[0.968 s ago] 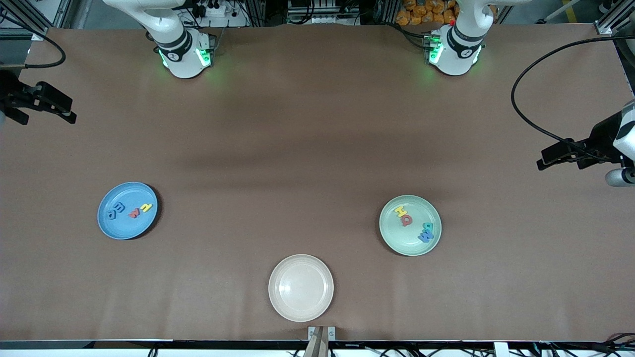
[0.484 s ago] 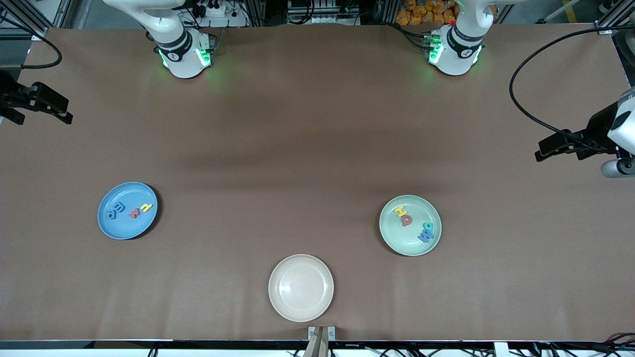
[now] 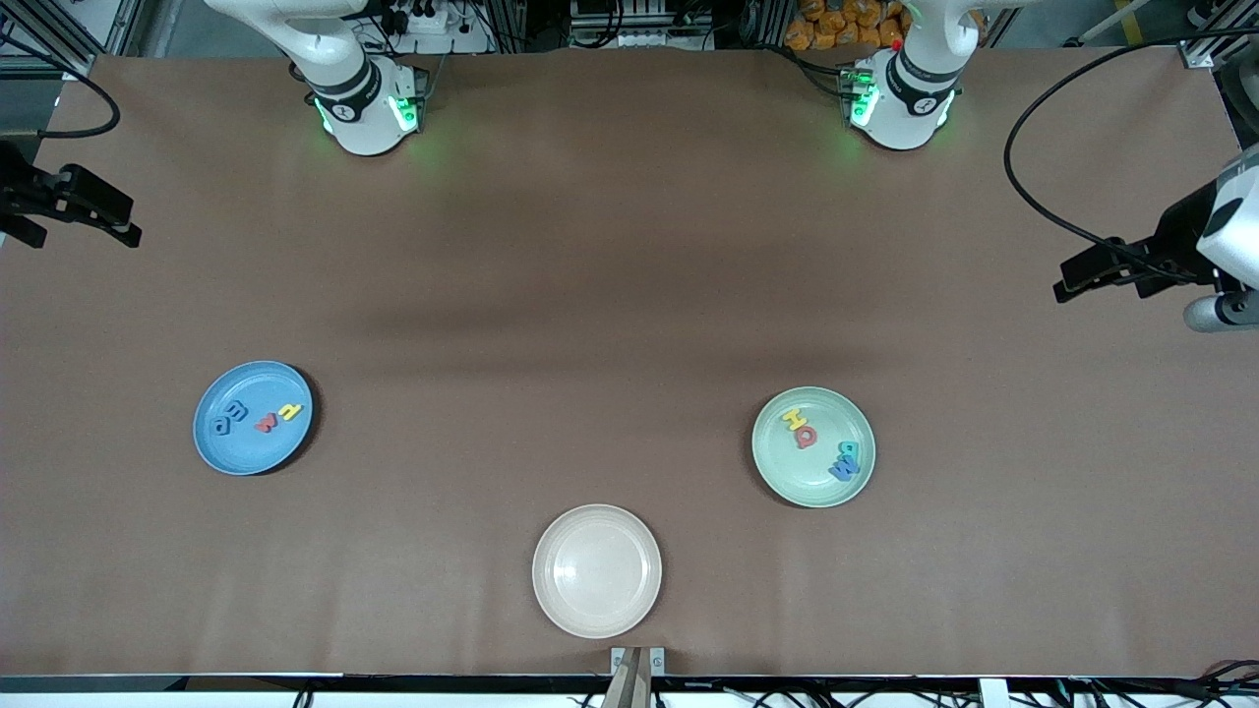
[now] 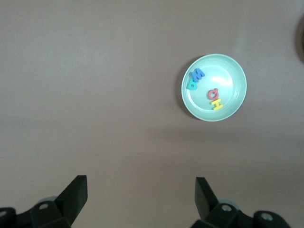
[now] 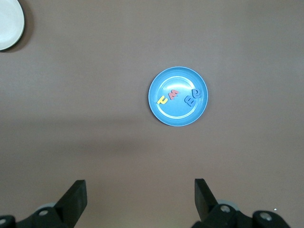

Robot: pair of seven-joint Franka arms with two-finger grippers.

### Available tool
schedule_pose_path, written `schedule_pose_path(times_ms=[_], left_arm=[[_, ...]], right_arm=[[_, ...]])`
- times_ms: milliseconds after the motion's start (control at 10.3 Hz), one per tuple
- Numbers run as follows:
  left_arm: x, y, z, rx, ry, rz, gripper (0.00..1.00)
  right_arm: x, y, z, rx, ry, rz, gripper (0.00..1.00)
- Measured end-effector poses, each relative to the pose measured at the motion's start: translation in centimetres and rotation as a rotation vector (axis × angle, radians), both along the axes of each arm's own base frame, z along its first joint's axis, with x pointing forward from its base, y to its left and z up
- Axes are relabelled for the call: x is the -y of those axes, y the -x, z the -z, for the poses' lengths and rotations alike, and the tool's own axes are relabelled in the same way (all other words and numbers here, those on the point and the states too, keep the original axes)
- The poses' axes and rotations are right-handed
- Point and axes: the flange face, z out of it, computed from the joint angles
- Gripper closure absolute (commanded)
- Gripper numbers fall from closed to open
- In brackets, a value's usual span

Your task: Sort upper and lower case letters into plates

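The sky blue plate (image 3: 246,458) lies toward the right arm's end of the table and holds several small letters: a blue one (image 3: 229,421), a red one (image 3: 266,424) and a yellow one (image 3: 289,412). The mint green plate (image 3: 795,478) lies toward the left arm's end and holds a yellow letter (image 3: 793,420), a red one (image 3: 806,436), a teal one (image 3: 849,451) and a blue one (image 3: 843,470). My right gripper (image 3: 125,223) (image 5: 140,186) hangs open and empty high over the table's end, looking down on the blue plate (image 5: 178,117). My left gripper (image 3: 1067,280) (image 4: 141,184) is likewise open and empty, with the green plate (image 4: 229,80) below it.
A cream-white plate (image 3: 596,610) with nothing in it sits near the table edge closest to the front camera, between the two coloured plates; it shows at a corner of the right wrist view (image 5: 7,23). A black cable (image 3: 1023,197) loops over the left arm's end.
The left gripper has drifted slightly toward the table edge farthest from the front camera; the right one has barely moved. Plates and letters have not moved.
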Motion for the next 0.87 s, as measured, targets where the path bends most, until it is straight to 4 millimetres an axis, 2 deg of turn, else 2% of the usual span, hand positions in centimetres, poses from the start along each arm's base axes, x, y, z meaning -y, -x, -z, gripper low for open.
schedule_pose_path(times_ms=[194,387,581,871], left_arm=[[0.6,1.5,0.1,-0.011,-0.004,0.007,0.0],[2.4,2.2,-0.2,-0.01,-0.007,0.016,0.0],[3.7,2.4,-0.2,-0.011,-0.009,0.016,0.0],[3.9,2.4,-0.2,-0.012,-0.009,0.016,0.0]], right_arm=[[0.0,0.0,0.0,0.0,0.0,0.0,0.0],[0.0,0.0,0.0,0.001,0.0,0.001,0.0],[0.1,0.0,0.0,0.001,0.0,0.001,0.0],[0.1,-0.1,-0.1,0.007,0.0,0.001,0.0]])
